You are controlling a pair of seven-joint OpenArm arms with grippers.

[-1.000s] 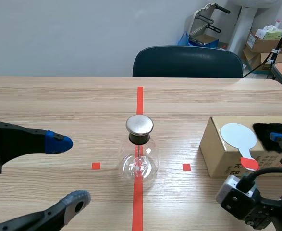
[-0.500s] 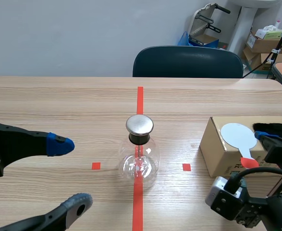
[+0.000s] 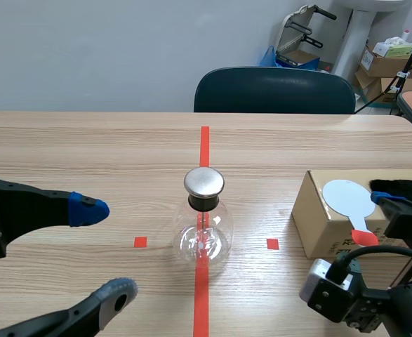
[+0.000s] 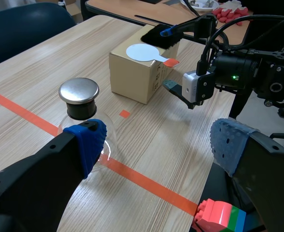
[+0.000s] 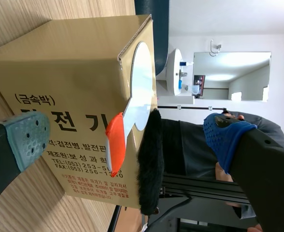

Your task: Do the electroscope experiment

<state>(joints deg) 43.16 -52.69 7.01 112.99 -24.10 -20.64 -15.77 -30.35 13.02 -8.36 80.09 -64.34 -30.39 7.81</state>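
While the flask (image 3: pixel 203 232) stands on the counter (image 3: pixel 86 147), astride the red tape line and topped by its metal cap (image 3: pixel 204 181), nothing is gripped. In the scene view the left pincer (image 3: pixel 102 250) hangs partly open to the flask's left, well apart from it. To the flask's right sits a cardboard box (image 3: pixel 318 228). On its top lie a white paddle (image 3: pixel 347 196) with an orange-red handle (image 3: pixel 363 239) and, farther from the flask, a strip of black fur (image 3: pixel 402 187). The right arm (image 3: pixel 374 305) comes in low in front of that box.

From the left wrist, the flask is just ahead of the blue-padded finger, with the box beyond it. The right pincer (image 4: pixel 170 60) stands open at the box's front side, one finger over the fur, the other by the box wall beneath the handle.

From the right wrist, the handle juts over the box edge between the spread fingers (image 5: pixel 25 137), untouched as far as I can tell.

I judge the step in hand to be picking up the paddle. Next, the pincer should advance a little, close on the handle only, and lift clear without dragging the fur.
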